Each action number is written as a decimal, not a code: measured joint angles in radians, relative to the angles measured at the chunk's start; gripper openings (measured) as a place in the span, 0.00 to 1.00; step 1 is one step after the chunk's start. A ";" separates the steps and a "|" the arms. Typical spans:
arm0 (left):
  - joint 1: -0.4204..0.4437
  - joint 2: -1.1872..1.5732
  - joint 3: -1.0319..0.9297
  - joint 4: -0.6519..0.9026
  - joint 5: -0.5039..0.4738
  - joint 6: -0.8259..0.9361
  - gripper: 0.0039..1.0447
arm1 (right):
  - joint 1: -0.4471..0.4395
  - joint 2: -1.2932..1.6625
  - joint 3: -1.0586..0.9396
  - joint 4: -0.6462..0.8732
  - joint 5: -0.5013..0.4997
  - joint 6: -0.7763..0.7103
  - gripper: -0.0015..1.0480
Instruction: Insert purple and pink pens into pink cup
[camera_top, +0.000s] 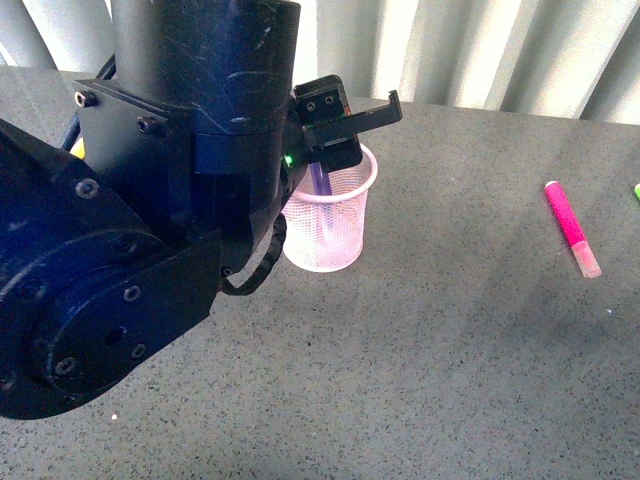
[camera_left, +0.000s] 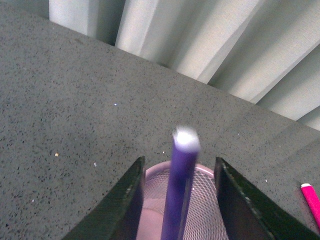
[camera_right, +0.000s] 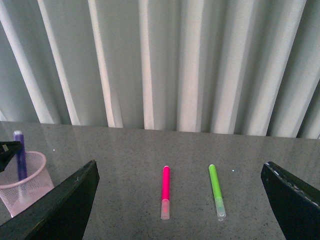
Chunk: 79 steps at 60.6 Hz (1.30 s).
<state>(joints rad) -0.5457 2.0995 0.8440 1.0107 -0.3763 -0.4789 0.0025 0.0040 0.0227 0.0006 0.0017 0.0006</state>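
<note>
The pink cup (camera_top: 330, 225) stands upright on the grey bench (camera_top: 450, 350), toward its far edge and about midway across on my front feed. It has one thing in it: the purple pen (camera_top: 320, 180), standing nearly upright with its body end sticking up above the rim. The rest of the pen shows through the mesh.

The pink pen (camera_top: 570, 228) is not in the cup. It lies flat on the bench well off toward the right edge, with its pale cap pointing at the near edge. On the right wrist feed a green marker (camera_right: 216, 192) lies just beside it, roughly parallel, the two apart.

My left gripper (camera_left: 179, 162) hangs right over the cup. Its jaws are parted, and the purple pen rises between the fingers (camera_left: 131, 200). I see a gap on each side of the pen, so nothing is clamped.

My right gripper (camera_right: 180, 163) is spread wide and holds nothing. It faces the pink pen and the green marker from the near side.
</note>
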 joint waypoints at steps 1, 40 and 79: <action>0.002 -0.009 -0.005 -0.010 0.005 -0.008 0.46 | 0.000 0.000 0.000 0.000 0.000 0.000 0.93; 0.133 -0.682 -0.255 -0.780 0.256 0.187 0.94 | 0.000 0.000 0.000 0.000 0.000 0.000 0.93; 0.331 -0.925 -0.731 0.027 0.173 0.463 0.04 | 0.000 0.000 0.000 0.000 0.000 0.000 0.93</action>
<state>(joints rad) -0.2146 1.1744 0.1127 1.0382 -0.2035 -0.0154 0.0025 0.0040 0.0227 0.0006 0.0017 0.0006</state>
